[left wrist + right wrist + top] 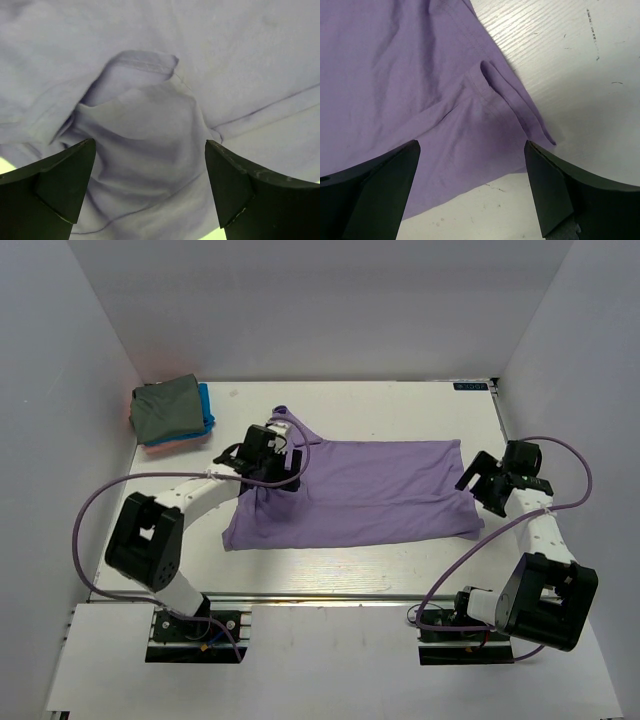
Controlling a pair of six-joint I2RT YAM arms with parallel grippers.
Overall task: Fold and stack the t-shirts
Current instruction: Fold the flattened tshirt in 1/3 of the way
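Left jaws: standing wide apart, clamping nothing, hovering just above a bunched, hemmed fold of the lavender shirt [150,125].
Right jaws: gaping wide too, holding nothing, framing the shirt's right edge, with a hemmed flap [515,100] lying on bare white surface.
Left arm [190,495]: rising from its base at the near edge, bending forward and rightward, wrist hanging over the shirt's left part.
Right arm [535,525]: climbing from its near-edge base, curving leftward, wrist tilting down just beside the shirt's right corner.
Lavender shirt [360,490]: lying spread and mostly flat across the middle, between the two arms, one narrow end peaking toward the far left.
Worktop [400,565]: showing white and wood-grained around the cloth.
Folded stack [170,408]: sitting in the far left corner, olive-grey on top, bright blue [207,405] and salmon-pink [165,445] peeking out beneath, well apart from the lavender shirt.
Walls [330,310]: closing in plain and white on the left, far and right sides.
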